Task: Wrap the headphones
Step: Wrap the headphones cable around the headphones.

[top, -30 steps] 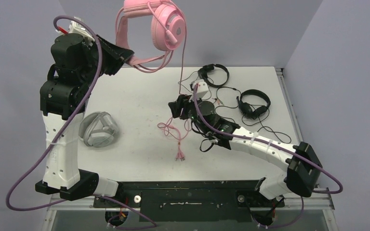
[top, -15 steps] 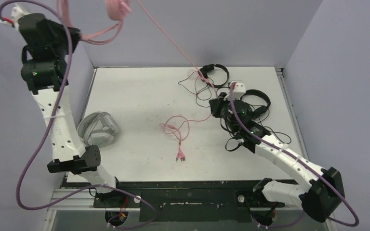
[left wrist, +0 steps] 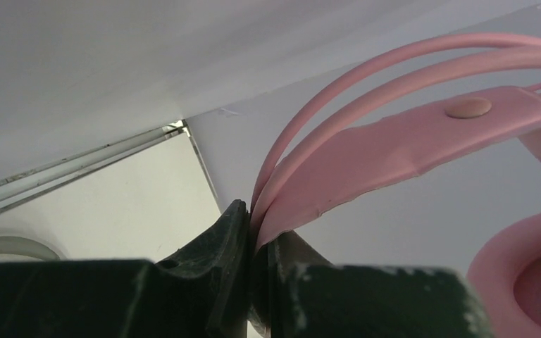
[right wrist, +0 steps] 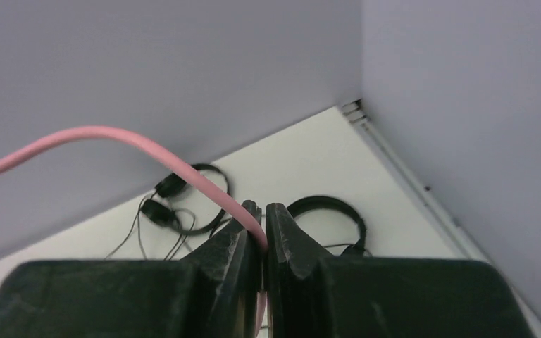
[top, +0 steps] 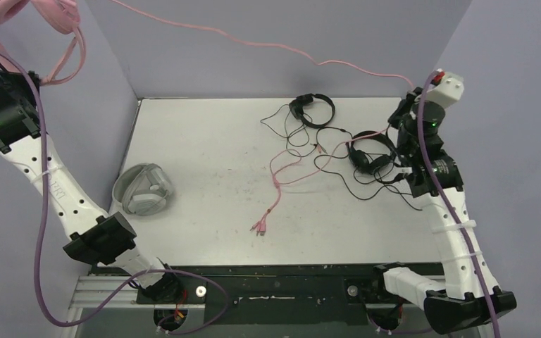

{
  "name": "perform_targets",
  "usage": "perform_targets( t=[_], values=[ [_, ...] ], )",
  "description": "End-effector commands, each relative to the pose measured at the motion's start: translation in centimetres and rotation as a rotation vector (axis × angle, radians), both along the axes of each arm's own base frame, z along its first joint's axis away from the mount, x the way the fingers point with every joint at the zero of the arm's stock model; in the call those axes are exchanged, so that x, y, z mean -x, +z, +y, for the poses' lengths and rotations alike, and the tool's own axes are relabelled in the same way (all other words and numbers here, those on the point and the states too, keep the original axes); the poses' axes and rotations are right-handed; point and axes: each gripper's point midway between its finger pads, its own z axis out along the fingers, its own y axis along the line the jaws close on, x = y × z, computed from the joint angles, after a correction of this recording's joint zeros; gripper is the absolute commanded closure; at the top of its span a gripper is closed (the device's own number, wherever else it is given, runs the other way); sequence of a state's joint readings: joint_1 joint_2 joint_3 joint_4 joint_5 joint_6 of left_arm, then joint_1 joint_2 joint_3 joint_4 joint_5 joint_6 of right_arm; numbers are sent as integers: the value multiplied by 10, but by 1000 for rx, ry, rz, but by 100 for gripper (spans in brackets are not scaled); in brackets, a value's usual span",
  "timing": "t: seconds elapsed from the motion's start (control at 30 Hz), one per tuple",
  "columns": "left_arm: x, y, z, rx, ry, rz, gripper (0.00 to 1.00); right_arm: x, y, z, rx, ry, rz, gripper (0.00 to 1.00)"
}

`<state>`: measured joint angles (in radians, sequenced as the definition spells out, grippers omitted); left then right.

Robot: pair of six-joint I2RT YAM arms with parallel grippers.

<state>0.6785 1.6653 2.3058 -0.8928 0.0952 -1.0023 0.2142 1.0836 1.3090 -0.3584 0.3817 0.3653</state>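
I recorded the table (top: 204, 141) carrying the white-grey headset (top: 145, 189) at left, and the far black headset (top: 299, 109) and near black headset (top: 361, 160) at right, cords tangled. The pink headset (left wrist: 394, 141) hung high at left, its headband pinched in the left end effector (left wrist: 253, 232). The right end effector (right wrist: 263, 225) was clamped on the pink cable (right wrist: 106, 131).

Lavender walls (top: 324, 21) on three sides — white table (top: 204, 155); even light.

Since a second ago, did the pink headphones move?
Yes. The pink headphones swung left. They hung above the back edge of the table, and now they hang past its left edge, up in the top left corner of the overhead view.
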Motion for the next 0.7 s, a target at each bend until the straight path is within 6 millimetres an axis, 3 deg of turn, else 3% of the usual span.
perform_targets(
  t=[0.0, 0.2, 0.27, 0.33, 0.37, 0.43, 0.47, 0.53, 0.57, 0.67],
  values=[
    [9, 57, -13, -80, -24, -192, 100, 35, 79, -52, 75, -208, -108, 100],
    [3, 68, -31, -78, -83, -241, 100, 59, 210, -36, 112, -78, -325, 100],
    [-1, 72, -40, -78, -102, -253, 100, 84, 260, -35, 116, -59, -439, 100],
    [-3, 75, -45, -75, -113, -264, 100, 102, 283, -31, 122, -42, -502, 100],
    [-4, 76, -47, -73, -118, -269, 100, 108, 285, -29, 114, -38, -514, 100],
    [-5, 80, -50, -73, -128, -281, 100, 108, 269, -23, 114, -7, -481, 94],
    [-5, 83, -52, -75, -132, -287, 100, 103, 249, -16, 105, 32, -437, 82],
    [-6, 89, -59, -74, -157, -306, 100, 91, 190, 5, 100, 143, -327, 40],
    [-7, 93, -65, -76, -174, -316, 100, 87, 159, 15, 80, 191, -284, 30],
    [-14, 102, -95, -87, -240, -335, 100, 82, 64, 42, 27, 329, -125, 17]
  ],
)
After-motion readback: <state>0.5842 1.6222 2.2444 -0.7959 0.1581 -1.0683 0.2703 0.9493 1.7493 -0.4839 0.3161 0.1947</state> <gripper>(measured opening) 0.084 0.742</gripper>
